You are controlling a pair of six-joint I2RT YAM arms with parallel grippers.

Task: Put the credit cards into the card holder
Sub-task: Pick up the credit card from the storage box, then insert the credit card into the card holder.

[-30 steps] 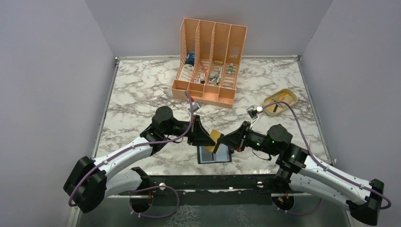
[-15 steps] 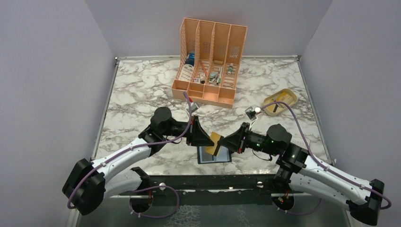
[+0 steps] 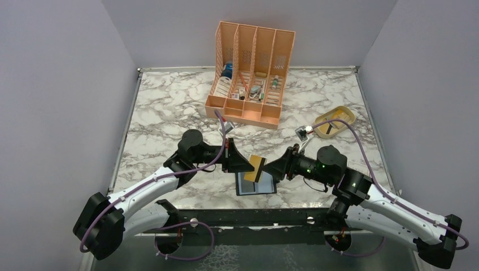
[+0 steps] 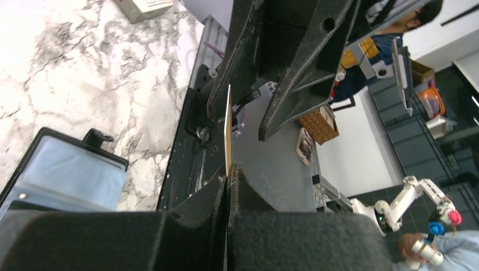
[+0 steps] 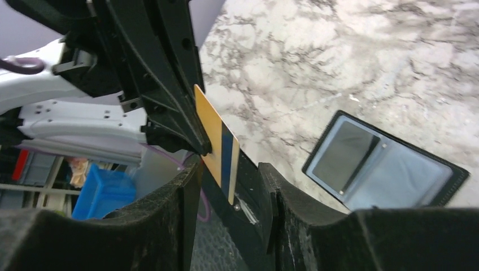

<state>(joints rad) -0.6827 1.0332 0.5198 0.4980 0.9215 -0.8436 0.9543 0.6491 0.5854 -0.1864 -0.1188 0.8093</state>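
A yellow credit card with a blue stripe [image 3: 257,167] is held upright above the open black card holder [image 3: 257,185], which lies flat near the table's front edge. My left gripper [image 3: 245,165] is shut on the card's left end; in the left wrist view the card [image 4: 227,127] shows edge-on, rising from my left gripper [image 4: 227,172]. My right gripper [image 3: 270,169] is open, its fingers on either side of the card's other end [image 5: 217,138]. The right gripper [image 5: 229,165] does not pinch the card. The holder already has a grey card with a black stripe in its left pocket; it also shows in the left wrist view [image 4: 68,175].
A tall orange slotted organizer [image 3: 248,73] stands at the back middle. A beige oval dish [image 3: 334,121] with a dark item in it sits at the right. The black front rail [image 3: 254,217] runs just below the holder.
Both grippers have shifted slightly left with the card between them. The card stays above the holder.
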